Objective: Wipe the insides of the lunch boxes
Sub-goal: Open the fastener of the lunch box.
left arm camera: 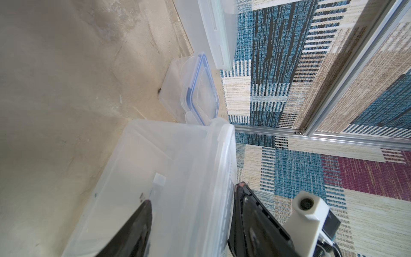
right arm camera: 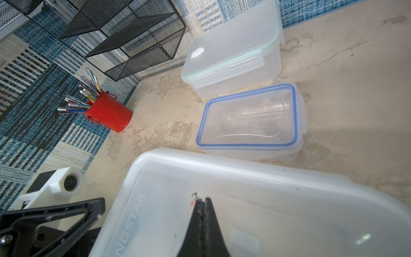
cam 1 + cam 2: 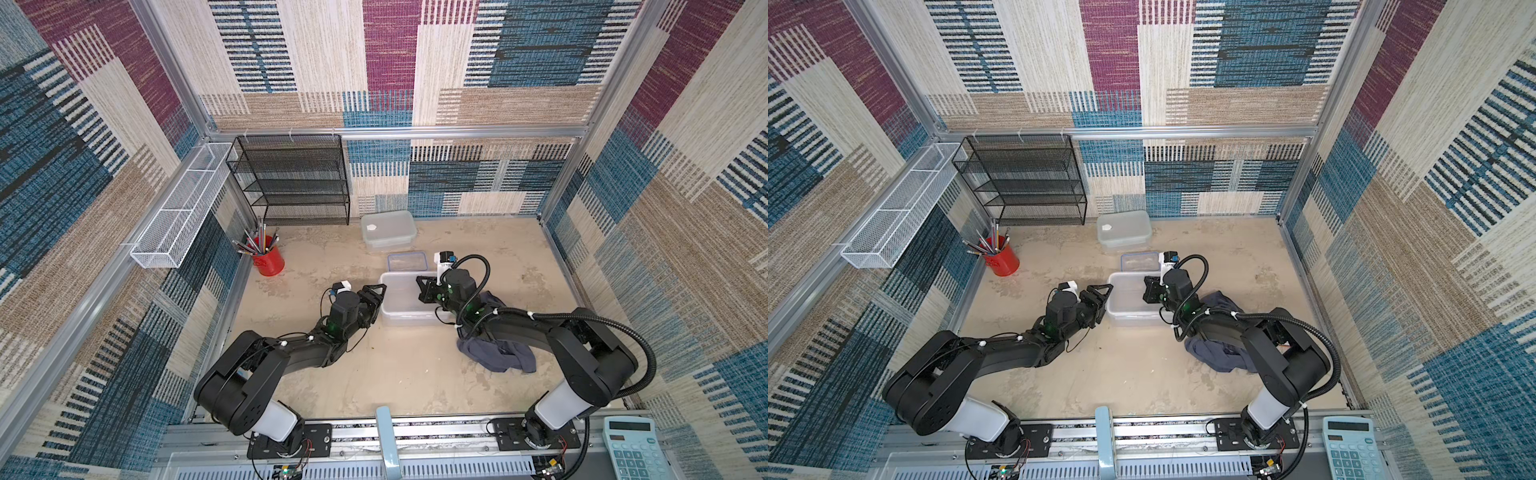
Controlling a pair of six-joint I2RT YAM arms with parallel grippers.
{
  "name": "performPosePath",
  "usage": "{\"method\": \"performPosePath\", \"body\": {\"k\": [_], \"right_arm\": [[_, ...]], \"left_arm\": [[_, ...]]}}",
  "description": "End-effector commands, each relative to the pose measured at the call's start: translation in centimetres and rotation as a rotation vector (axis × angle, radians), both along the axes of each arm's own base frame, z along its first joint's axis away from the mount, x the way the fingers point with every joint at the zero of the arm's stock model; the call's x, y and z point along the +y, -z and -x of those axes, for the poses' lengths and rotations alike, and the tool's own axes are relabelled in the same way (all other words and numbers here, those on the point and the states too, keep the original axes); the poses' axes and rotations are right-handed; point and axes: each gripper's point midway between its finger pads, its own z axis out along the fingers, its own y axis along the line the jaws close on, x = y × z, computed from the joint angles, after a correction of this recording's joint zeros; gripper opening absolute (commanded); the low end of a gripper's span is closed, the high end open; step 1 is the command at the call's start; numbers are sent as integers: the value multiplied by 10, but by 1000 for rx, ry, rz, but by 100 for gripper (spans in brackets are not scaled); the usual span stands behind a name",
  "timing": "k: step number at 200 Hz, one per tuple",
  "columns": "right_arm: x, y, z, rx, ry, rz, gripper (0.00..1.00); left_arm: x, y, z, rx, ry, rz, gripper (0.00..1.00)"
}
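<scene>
The large lunch box (image 3: 405, 301) with its whitish lid on stands mid-table. My left gripper (image 3: 380, 291) is rolled on its side at the box's left end. In the left wrist view the box's end (image 1: 178, 178) sits between the spread jaws of the left gripper (image 1: 194, 192), and one finger (image 1: 244, 204) lies along the lid's edge. My right gripper (image 3: 422, 286) hovers over the lid, and its tips (image 2: 201, 200) are pressed together on nothing. The small blue-rimmed box (image 2: 249, 120) lies just behind the large one. The green-rimmed medium box (image 2: 233, 51) is farther back.
A grey-blue cloth (image 3: 498, 357) lies crumpled under my right forearm. A red cup of pencils (image 3: 268, 257) stands at the left. A black mesh shelf (image 3: 291, 178) and a white wire basket (image 3: 183, 203) line the back-left walls. A calculator (image 3: 631, 449) sits at the front right.
</scene>
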Motion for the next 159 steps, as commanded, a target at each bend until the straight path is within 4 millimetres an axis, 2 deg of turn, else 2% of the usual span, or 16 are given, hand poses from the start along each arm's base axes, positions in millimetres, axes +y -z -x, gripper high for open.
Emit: {"method": "performPosePath", "body": {"k": [1, 58, 103, 159], "right_arm": [[-2, 71, 52, 348, -42, 52, 0], [9, 69, 64, 370, -63, 43, 0], [10, 72, 69, 386, -62, 50, 0], [10, 79, 74, 404, -58, 64, 0]], "left_arm": [[-12, -34, -5, -95, 28, 94, 64], [-12, -26, -13, -94, 4, 88, 55], [-9, -21, -14, -90, -13, 88, 43], [-4, -11, -11, -66, -22, 61, 36]]}}
